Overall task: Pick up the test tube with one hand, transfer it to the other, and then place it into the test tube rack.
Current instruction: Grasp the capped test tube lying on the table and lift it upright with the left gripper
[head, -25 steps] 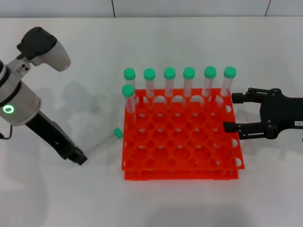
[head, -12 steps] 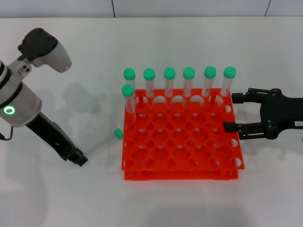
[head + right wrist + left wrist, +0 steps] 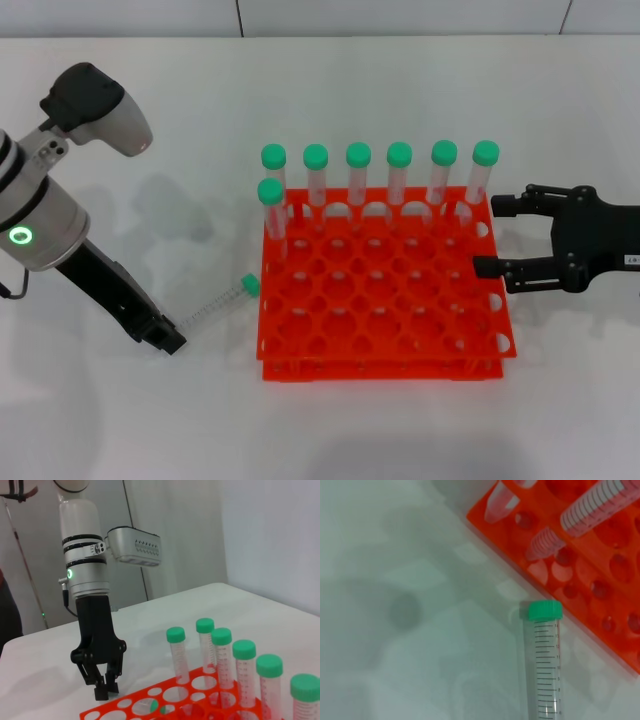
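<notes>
The test tube (image 3: 215, 305) lies slanted on the white table left of the orange rack (image 3: 385, 352), its green cap toward the rack. In the left wrist view the test tube (image 3: 542, 670) runs off the picture's edge beside the rack (image 3: 600, 565). My left gripper (image 3: 172, 338), on the arm with the green ring, is low at the tube's bottom end, fingers closed together on it. The right wrist view shows this left gripper (image 3: 105, 690) with fingers nearly touching. My right gripper (image 3: 488, 237) is open at the rack's right edge, holding nothing.
Several green-capped tubes (image 3: 357, 155) stand upright in the rack's back row, with one more (image 3: 270, 192) in the second row at the left corner. They also show in the right wrist view (image 3: 244, 652). Bare white table lies in front and to the left.
My left gripper and the tube's cap have both stayed in nearly the same place. The right gripper has stayed still and open.
</notes>
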### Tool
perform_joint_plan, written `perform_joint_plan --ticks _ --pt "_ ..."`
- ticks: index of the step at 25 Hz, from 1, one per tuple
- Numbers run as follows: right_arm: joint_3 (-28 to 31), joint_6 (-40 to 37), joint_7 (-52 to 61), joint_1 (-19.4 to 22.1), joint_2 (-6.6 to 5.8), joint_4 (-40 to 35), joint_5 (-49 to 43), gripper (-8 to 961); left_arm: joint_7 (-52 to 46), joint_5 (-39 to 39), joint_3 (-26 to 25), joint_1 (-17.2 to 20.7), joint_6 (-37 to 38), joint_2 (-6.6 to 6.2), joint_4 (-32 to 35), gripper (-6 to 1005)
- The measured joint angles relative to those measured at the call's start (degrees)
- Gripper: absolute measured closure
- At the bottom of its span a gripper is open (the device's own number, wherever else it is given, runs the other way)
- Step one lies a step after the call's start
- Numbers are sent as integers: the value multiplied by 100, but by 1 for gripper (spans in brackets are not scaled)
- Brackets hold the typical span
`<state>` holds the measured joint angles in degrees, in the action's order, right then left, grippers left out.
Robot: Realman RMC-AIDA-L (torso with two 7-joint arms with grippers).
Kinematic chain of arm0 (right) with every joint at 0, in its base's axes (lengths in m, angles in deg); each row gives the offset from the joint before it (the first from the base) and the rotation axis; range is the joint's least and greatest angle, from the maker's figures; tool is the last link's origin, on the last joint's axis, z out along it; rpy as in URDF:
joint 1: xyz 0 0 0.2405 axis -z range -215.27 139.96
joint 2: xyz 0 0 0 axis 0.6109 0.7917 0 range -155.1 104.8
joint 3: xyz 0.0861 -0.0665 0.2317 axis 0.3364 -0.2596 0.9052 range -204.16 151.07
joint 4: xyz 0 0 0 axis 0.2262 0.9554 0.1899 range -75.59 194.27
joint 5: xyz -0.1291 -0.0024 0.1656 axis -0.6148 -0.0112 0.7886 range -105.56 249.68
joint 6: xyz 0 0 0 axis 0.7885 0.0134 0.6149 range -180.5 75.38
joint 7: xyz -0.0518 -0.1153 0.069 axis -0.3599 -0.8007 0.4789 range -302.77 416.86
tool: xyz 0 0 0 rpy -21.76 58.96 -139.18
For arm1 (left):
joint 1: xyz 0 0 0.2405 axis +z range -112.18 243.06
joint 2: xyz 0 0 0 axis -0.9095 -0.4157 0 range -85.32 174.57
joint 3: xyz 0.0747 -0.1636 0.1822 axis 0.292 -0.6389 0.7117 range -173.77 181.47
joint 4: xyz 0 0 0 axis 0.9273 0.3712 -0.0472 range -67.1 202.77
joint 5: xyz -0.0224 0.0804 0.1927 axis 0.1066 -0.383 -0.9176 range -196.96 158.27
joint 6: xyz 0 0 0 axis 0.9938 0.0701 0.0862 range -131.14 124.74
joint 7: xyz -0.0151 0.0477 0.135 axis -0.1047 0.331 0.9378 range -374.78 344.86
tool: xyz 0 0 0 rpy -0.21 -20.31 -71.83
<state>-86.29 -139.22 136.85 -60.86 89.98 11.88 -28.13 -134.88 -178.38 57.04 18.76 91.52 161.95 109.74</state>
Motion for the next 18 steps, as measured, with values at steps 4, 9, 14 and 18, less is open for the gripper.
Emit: perform_joint_plan --ticks 4,9,14,18 --pt "34 0 0 5 0 0 0 97 20 102 -32 7 13 -19 29 819" --pt "35 0 0 10 0 0 0 97 80 537 -40 156 10 -104 120 818" --pt "33 0 0 15 0 0 76 97 148 944 -43 545 10 -112 509 817" --pt "33 0 0 18 0 0 149 97 190 1409 -94 972 -10 -123 900 817"
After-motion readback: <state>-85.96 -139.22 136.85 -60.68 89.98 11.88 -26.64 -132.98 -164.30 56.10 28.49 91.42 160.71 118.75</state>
